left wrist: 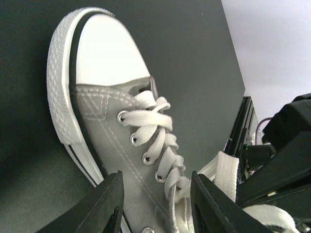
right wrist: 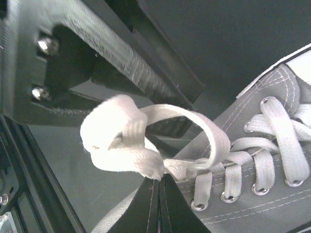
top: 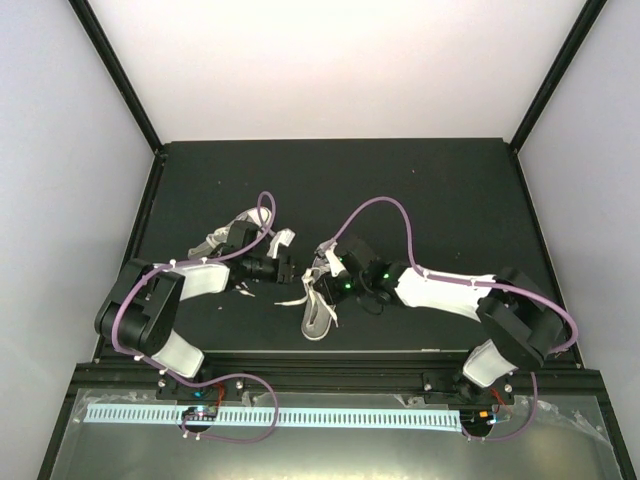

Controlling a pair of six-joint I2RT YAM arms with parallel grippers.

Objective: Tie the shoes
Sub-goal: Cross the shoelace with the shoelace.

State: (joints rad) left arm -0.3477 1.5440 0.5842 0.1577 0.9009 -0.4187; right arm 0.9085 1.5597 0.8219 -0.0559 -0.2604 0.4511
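One grey shoe [top: 318, 318] with a white toe cap [left wrist: 109, 48] lies mid-table, its toe away from the near edge. The second shoe [top: 228, 236] lies back left, mostly hidden by my left arm. In the left wrist view my left gripper [left wrist: 156, 175] is open, its black fingers [left wrist: 109, 204] straddling the top eyelets and the lace crossing without touching them. My right gripper [right wrist: 160, 177] is shut on a folded loop of white lace [right wrist: 121, 141] just off the shoe's side [right wrist: 272, 208]. That loop [left wrist: 226, 175] rises beside my left gripper's right finger. The two grippers [top: 293, 270] [top: 326, 268] nearly meet.
A black mat [top: 440, 200] covers the table inside white walls with black corner posts [top: 120, 75]. A black rail [top: 330, 372] runs along the near edge. Purple cables [top: 385, 205] arc above both arms. The left gripper's body [right wrist: 73, 63] fills the upper left of the right wrist view.
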